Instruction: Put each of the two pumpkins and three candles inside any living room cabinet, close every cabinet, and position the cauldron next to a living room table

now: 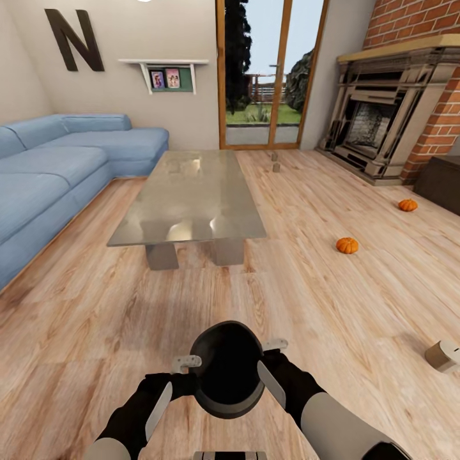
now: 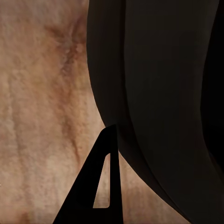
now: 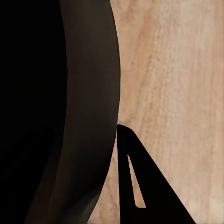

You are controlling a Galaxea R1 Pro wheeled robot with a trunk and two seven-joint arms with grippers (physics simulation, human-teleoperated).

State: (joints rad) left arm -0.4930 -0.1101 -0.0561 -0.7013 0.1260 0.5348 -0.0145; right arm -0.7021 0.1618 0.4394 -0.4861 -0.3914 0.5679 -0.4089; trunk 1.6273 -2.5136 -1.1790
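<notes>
I hold the black cauldron (image 1: 227, 367) low in front of me, above the wood floor. My left gripper (image 1: 176, 399) and right gripper (image 1: 265, 383) are each shut on its rim from opposite sides. In the wrist views one finger (image 2: 84, 196) (image 3: 156, 191) lies just outside the dark cauldron wall (image 2: 158, 93) (image 3: 88, 116). Two orange pumpkins (image 1: 347, 245) (image 1: 407, 205) sit on the floor to the right. Two small candles (image 1: 276, 167) (image 1: 275, 155) stand near the glass door, and a pale short cylinder, apparently a third candle (image 1: 443, 355), lies at the right. The grey table (image 1: 160, 227) is straight ahead. The dark cabinet (image 1: 441, 182) shows at the right edge.
A blue sofa (image 1: 57, 172) runs along the left wall. A stone fireplace (image 1: 383, 115) in a brick wall stands at the far right. The glass door (image 1: 268, 76) is behind the table. Open wood floor lies between me and the table.
</notes>
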